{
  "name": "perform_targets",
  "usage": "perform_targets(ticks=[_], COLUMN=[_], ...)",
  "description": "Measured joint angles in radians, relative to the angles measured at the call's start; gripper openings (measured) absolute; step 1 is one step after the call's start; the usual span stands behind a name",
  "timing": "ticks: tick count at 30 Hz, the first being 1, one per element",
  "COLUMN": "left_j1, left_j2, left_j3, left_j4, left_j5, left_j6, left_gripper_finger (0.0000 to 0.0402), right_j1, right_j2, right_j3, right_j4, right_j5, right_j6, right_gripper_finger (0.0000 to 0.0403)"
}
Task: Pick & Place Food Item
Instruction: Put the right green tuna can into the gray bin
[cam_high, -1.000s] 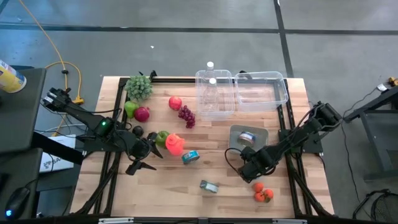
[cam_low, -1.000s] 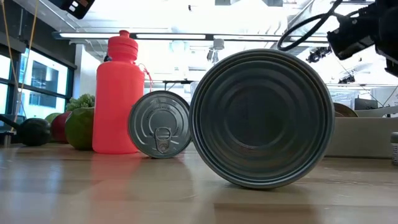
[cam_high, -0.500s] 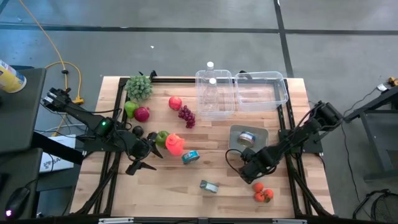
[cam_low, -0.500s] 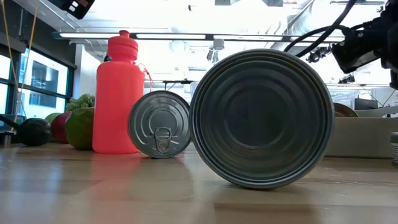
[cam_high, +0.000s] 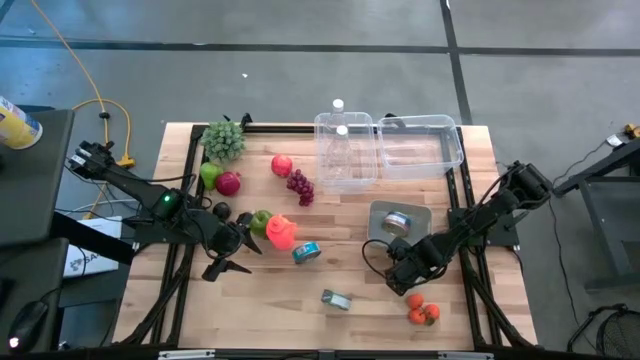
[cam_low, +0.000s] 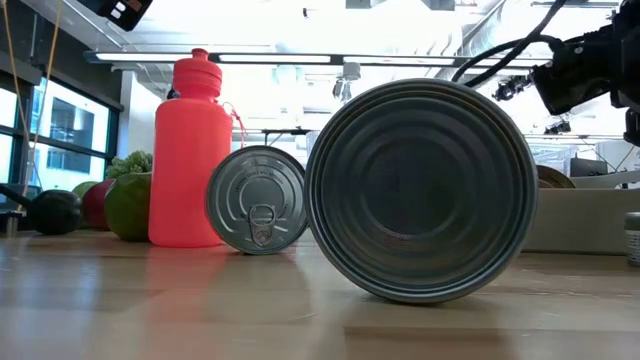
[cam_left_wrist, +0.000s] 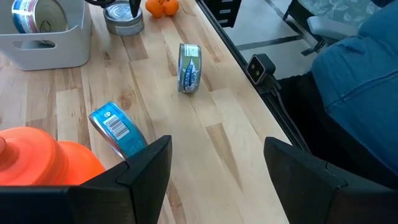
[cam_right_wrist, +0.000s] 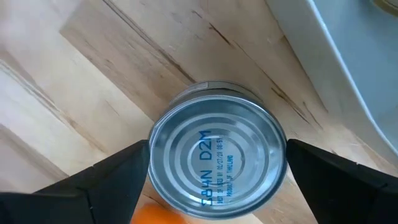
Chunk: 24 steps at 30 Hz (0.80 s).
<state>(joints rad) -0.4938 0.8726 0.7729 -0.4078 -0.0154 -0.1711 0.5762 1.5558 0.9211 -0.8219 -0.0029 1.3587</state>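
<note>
My right end effector (cam_right_wrist: 214, 180) hangs spread wide over a flat round silver tin (cam_right_wrist: 216, 165), lid up, axis vertical, near the bench's (cam_high: 260, 295) right front corner beside the grey tray (cam_high: 420, 217). Only the wrist view shows its ribbed lid. My left end effector (cam_left_wrist: 214, 168) waits, fingers apart, beside the orange plastic bottle (cam_left_wrist: 43, 165).

A yellow cable (cam_high: 100, 105) is trailing over the floor beyond the wooden table (cam_high: 260, 300). A red bottle (cam_low: 190, 150) is standing upright on the wood, two clear bins (cam_high: 420, 145) are sitting at the far edge, and a person in blue (cam_left_wrist: 360, 81) is waiting just beside the table.
</note>
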Motion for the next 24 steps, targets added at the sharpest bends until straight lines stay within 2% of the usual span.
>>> perform_targets(ticks=[11, 19, 24], left_j1=[0.0, 0.0, 0.0], left_j2=[0.0, 0.0, 0.0], left_j3=[0.0, 0.0, 0.0], left_j4=[0.0, 0.0, 0.0], left_j5=[0.0, 0.0, 0.0], left_j6=[0.021, 0.022, 0.022], left_gripper_finger=[0.0246, 0.0246, 0.0246], right_j1=[0.0, 0.0, 0.0], right_j2=[-0.002, -0.002, -0.002], right_j3=[0.0, 0.0, 0.0], right_j4=[-0.003, -0.009, -0.009], right_j5=[0.004, 0.069, 0.071], right_j6=[0.007, 0.007, 0.031], right_gripper_finger=[0.0368, 0.0368, 0.0368])
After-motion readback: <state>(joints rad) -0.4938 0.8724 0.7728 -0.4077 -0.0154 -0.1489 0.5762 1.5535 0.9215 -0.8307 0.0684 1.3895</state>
